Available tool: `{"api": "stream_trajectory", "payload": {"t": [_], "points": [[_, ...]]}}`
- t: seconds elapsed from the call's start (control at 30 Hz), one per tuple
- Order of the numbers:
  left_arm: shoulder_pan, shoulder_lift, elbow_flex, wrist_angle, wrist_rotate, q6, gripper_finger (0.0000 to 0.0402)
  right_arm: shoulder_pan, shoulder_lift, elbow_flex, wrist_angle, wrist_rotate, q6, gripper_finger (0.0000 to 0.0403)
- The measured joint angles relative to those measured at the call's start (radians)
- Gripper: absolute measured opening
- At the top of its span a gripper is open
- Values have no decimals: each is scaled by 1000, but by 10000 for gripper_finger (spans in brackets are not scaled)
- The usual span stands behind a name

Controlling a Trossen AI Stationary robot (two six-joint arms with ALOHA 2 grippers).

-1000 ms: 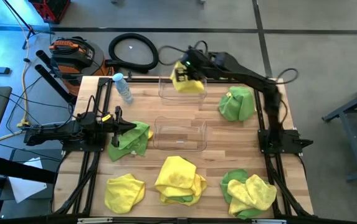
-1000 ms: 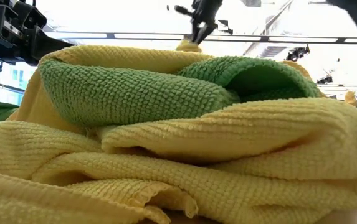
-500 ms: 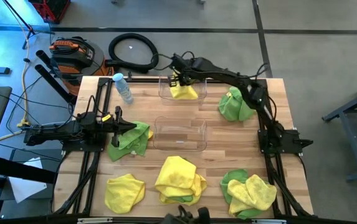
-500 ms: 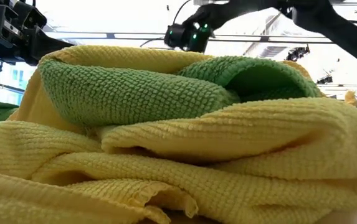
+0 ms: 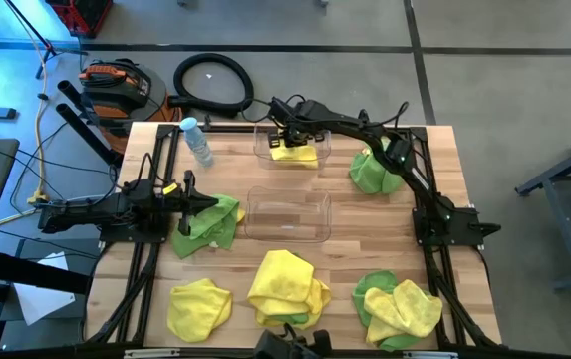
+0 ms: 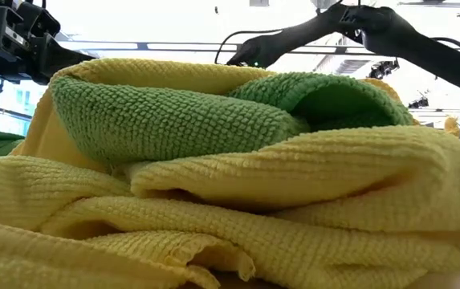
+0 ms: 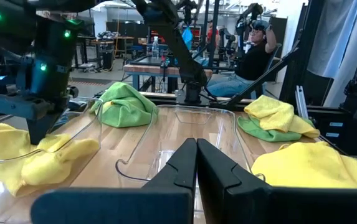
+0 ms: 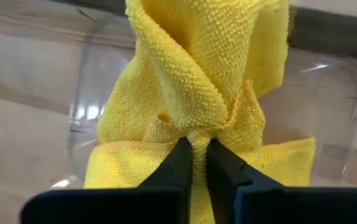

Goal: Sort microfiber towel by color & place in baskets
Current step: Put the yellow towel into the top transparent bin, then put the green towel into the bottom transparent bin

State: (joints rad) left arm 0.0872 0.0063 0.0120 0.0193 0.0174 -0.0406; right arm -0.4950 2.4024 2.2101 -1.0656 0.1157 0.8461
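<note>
A yellow microfiber towel point(image 5: 296, 153) lies in the far clear basket point(image 5: 261, 150), with my right gripper point(image 8: 199, 163) shut on it from above. A second clear basket point(image 5: 255, 231) stands at the table's middle. My left gripper point(image 7: 195, 155) is shut and touches nothing; it waits level at the table's left, above a green towel point(image 5: 217, 221). Another green towel point(image 5: 375, 170) lies at the far right. Yellow and green towels point(image 5: 287, 287) lie in heaps along the near edge. My right gripper pinches a bunched-up fold point(image 8: 197, 134) of the yellow towel between its two fingers. The fingers slant steeply down from above. Below them the towel spreads out slack on the floor of the far basket.
A small clear bottle with a blue cap point(image 5: 196, 140) stands at the far left of the table. A yellow towel point(image 5: 198, 307) lies near left and a yellow-on-green heap point(image 5: 405, 311) near right. Bare wood shows between the two baskets.
My right gripper has come down into the far basket with the yellow towel, tipping more steeply downward. The towel, which hung bunched above the basket's rim, now lies spread on the basket's floor.
</note>
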Motion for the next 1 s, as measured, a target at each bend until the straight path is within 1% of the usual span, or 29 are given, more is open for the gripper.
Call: {"api": "stream_trajectory", "payload": {"t": [0.23,0.37,0.53,0.67,0.73,0.83,0.87,0.93,1.0], "points": [[0,0,0,0,0,0,0,-5,0,0,2,-11,-16,108],[0,0,0,0,0,0,0,-4,-1,4,0,-13,-17,134],[0,0,0,0,0,0,0,3,-5,71,-34,-12,-21,140],[0,0,0,0,0,0,0,20,-8,148,-91,24,-62,141],[0,0,0,0,0,0,0,35,-52,114,-80,39,-92,141],[0,0,0,0,0,0,0,73,-102,93,-133,120,-114,140],[0,0,0,0,0,0,0,91,-115,92,-161,167,-115,140],[0,0,0,0,0,0,0,123,-141,91,-185,222,-122,137],[0,0,0,0,0,0,0,155,-171,91,-185,233,-141,134]]}}
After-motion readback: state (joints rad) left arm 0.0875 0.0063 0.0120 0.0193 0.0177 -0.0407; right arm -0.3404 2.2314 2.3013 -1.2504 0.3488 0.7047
